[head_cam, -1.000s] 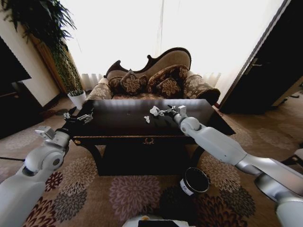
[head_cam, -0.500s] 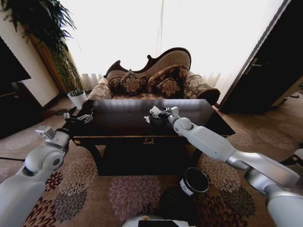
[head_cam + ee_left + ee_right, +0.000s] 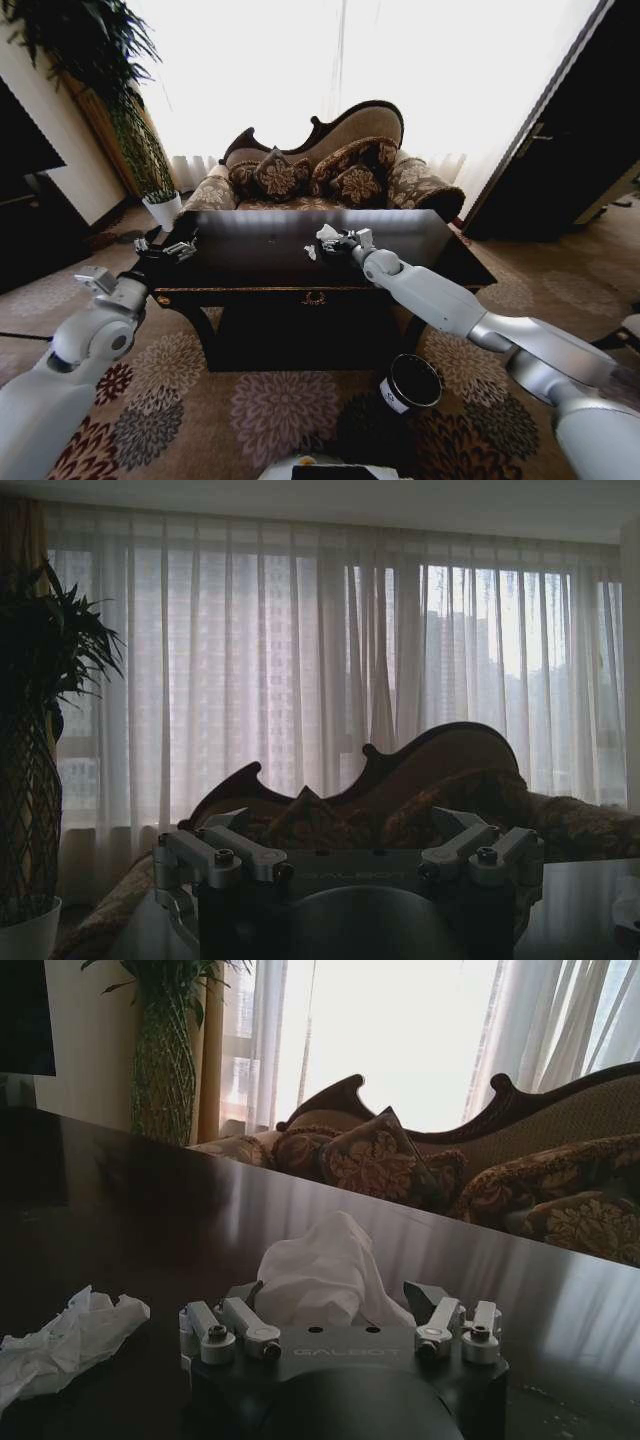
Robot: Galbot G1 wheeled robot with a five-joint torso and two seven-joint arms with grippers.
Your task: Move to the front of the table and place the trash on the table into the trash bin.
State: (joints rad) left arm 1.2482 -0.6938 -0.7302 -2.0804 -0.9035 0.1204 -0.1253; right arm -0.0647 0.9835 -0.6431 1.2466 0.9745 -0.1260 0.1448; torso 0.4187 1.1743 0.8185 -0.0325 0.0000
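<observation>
bin (image 3: 412, 382) on floor — right gripper (image 3: 340, 1305) spread around white wad (image 3: 322, 1278); left gripper (image 3: 165, 248) spread, idle.

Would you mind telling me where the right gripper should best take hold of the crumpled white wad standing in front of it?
Probably across the tall crumpled wad at mid-height, coming in level from the table's front edge. It stands upright and narrows upward, so the open right gripper, already straddling it, can pinch its two sides. The flatter scrap lies clear alongside.

Head view high facing sofa (image 3: 330, 160), wrist views low, near table (image 3: 120, 1200), sharing sofa
</observation>
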